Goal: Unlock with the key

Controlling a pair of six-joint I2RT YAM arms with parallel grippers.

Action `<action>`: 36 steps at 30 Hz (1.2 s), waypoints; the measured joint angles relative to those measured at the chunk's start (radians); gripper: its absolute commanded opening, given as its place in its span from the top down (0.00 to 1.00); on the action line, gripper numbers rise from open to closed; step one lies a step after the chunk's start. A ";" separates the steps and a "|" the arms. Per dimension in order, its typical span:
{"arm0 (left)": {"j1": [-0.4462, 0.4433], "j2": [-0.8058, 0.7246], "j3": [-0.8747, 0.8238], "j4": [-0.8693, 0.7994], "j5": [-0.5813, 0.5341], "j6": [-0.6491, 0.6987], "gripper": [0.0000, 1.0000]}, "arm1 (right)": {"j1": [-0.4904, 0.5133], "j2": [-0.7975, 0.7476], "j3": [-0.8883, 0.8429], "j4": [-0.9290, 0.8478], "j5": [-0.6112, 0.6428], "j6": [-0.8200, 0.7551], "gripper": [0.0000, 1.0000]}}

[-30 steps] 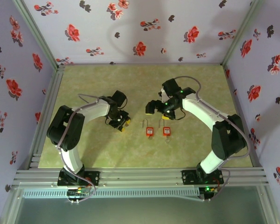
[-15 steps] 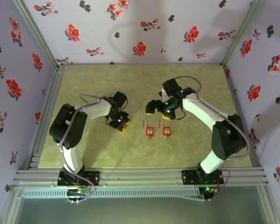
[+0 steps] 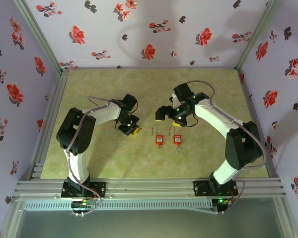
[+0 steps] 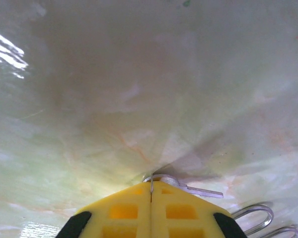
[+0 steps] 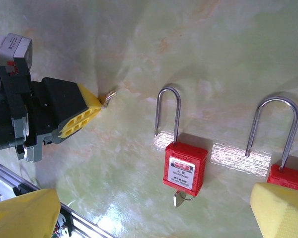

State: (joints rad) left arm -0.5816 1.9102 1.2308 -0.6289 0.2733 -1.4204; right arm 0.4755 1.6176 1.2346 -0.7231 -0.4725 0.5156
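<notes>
Pinching the key (image 4: pixel 198 190) tight, left jaws should lift it off the counter and bring it toward the right gripper; right jaws gape, apparently empty.

The tabletop (image 5: pixel 223 44) is a smooth, glossy marbled sheet, the padlock (image 5: pixel 185 166) and second padlock (image 5: pixel 289 178) have shiny red plastic bodies with polished metal shackles, the key (image 4: pixel 201 191) is bright metal, and the pads (image 4: pixel 124 210) of the left gripper (image 4: pixel 151 184) are matt yellow plastic
</notes>
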 measured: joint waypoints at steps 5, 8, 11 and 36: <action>0.000 -0.002 -0.001 0.000 0.001 0.039 1.00 | 0.000 0.005 0.000 0.016 -0.009 0.000 0.01; 0.000 -0.006 -0.005 0.000 0.000 0.052 1.00 | 0.000 0.015 0.000 0.022 -0.018 0.001 0.01; 0.000 -0.018 -0.017 0.000 0.000 0.064 1.00 | 0.000 0.024 0.001 0.027 -0.029 0.005 0.01; -0.080 -0.217 -0.041 0.170 0.007 -0.047 1.00 | 0.042 0.095 0.021 0.338 -0.104 0.417 0.29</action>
State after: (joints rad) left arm -0.6613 1.6928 1.1896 -0.4587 0.2802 -1.4673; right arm 0.5179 1.7123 1.2556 -0.3851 -0.5766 0.9325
